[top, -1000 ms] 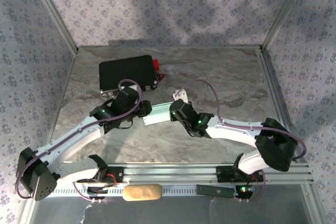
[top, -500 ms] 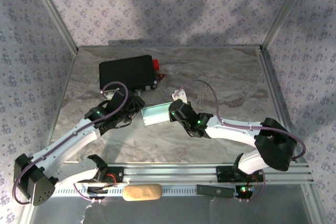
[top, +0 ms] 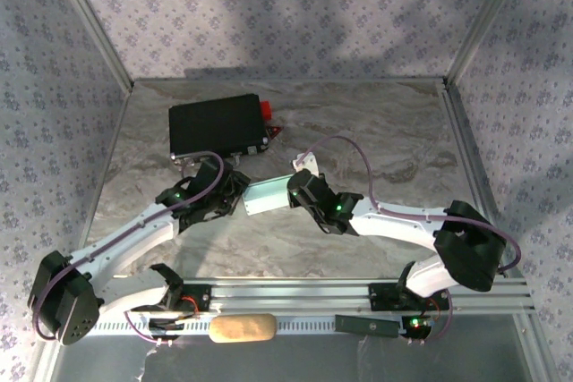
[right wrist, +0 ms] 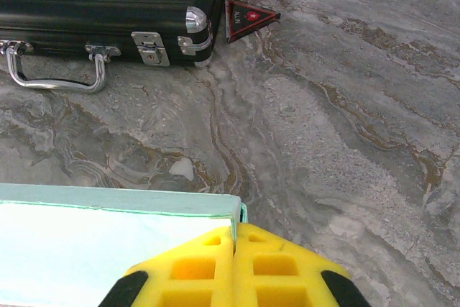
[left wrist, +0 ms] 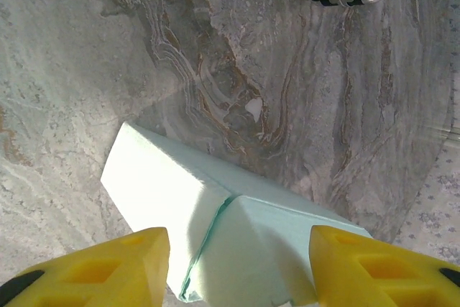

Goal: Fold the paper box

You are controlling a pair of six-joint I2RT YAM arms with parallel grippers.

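Observation:
The paper box (top: 267, 194) is pale light-blue card, folded into a long hollow shape and lying mid-table between both grippers. My right gripper (top: 294, 192) is shut on the thin wall at the box's right end; in the right wrist view the card edge (right wrist: 144, 203) runs into the closed yellow fingers (right wrist: 194, 267) of that gripper (right wrist: 234, 239). My left gripper (top: 233, 196) stands open at the box's left end. In the left wrist view the box (left wrist: 215, 213) shows a flap seam between the two spread yellow fingers (left wrist: 108, 267) of that gripper (left wrist: 239, 271), and a small gap shows beside the left one.
A black case (top: 218, 125) with a red end (top: 266, 110) lies at the back left, its latches and handle (right wrist: 54, 70) facing the box. A red triangle (right wrist: 248, 16) lies by its corner. A tan object (top: 242, 328) rests on the front rail. Enclosure walls surround the table.
My left gripper drew back to the left from the box's end, opened wider, then came in again at that end. The box kept about the same shape. The right gripper kept its grip.

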